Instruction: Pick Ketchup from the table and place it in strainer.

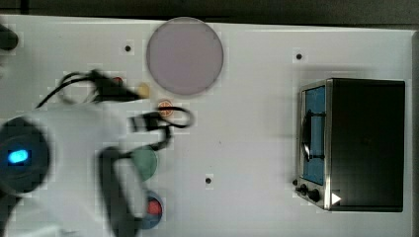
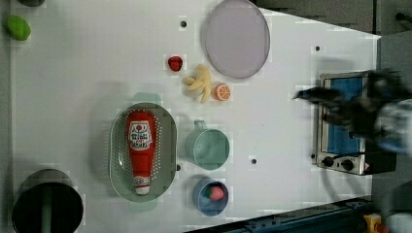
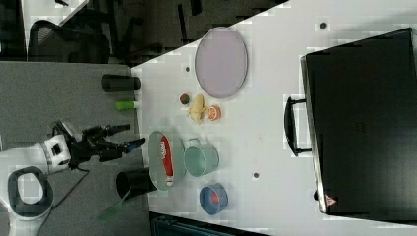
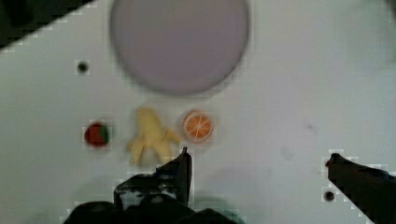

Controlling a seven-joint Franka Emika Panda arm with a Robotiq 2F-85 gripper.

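The red Ketchup [image 2: 139, 145] bottle lies lengthwise inside the mint-green strainer [image 2: 116, 145], its white end toward the left view's bottom. The right view has the Ketchup [image 3: 166, 157] in the strainer [image 3: 154, 147] too. My gripper [image 3: 134, 135] is open and holds nothing; in the right view it hangs to the left of the strainer, apart from it. In the wrist view the gripper [image 4: 258, 156] has its dark fingers [image 4: 180, 172] spread wide over bare table. In the top view my arm [image 1: 74, 143] covers the strainer.
A lilac plate [image 2: 236, 39], a small strawberry [image 2: 175, 63], a banana bunch [image 2: 198, 83] and an orange slice [image 2: 222, 91] lie beyond the strainer. A mint cup [image 2: 209, 148] and a blue bowl [image 2: 210, 196] stand beside it. A toaster oven [image 2: 342, 131] stands at the left view's right.
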